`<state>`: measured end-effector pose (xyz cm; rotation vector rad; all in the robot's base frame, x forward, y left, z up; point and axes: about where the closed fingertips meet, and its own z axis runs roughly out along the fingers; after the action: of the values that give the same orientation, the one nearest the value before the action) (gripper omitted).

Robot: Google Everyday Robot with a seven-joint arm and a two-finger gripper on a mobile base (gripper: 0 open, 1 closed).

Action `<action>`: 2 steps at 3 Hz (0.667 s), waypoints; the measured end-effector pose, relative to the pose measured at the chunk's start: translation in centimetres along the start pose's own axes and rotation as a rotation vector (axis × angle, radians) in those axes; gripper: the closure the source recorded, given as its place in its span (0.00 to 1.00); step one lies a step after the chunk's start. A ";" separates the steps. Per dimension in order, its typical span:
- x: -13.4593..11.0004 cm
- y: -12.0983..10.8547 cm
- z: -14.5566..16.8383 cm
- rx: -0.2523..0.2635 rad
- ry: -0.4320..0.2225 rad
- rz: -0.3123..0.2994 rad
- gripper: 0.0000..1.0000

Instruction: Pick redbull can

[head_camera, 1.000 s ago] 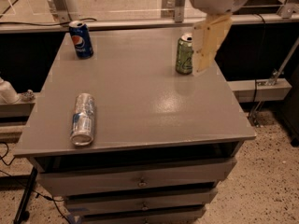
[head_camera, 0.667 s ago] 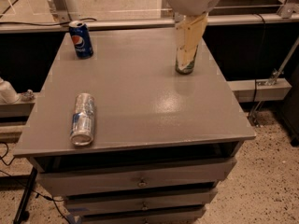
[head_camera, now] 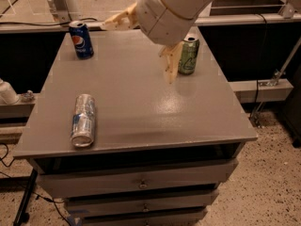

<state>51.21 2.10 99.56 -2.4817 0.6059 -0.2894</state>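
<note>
The redbull can [head_camera: 83, 120], slim and silver with blue patches, lies on its side near the front left of the grey table top [head_camera: 136, 107]. My gripper [head_camera: 137, 52] hangs over the back middle of the table, well apart from the can, to its upper right. It is open and empty. One pale finger [head_camera: 116, 20] points left and the other finger [head_camera: 169, 65] points down beside the green can.
A dark blue Pepsi can [head_camera: 81, 40] stands at the back left. A green can [head_camera: 188, 55] stands at the back right, just right of my lower finger. Drawers [head_camera: 141, 185] sit under the table top. Rails and a white arm base [head_camera: 59, 1] stand behind the table.
My arm has swung left and lower, from over the green can toward the table's back middle. The cans have not moved.
</note>
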 end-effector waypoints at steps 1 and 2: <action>-1.6 -0.5 3.5 -0.048 -0.037 -0.119 0.00; -2.6 -0.9 6.7 -0.111 -0.051 -0.204 0.00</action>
<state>51.43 7.17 94.39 -2.6541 0.3561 -0.2761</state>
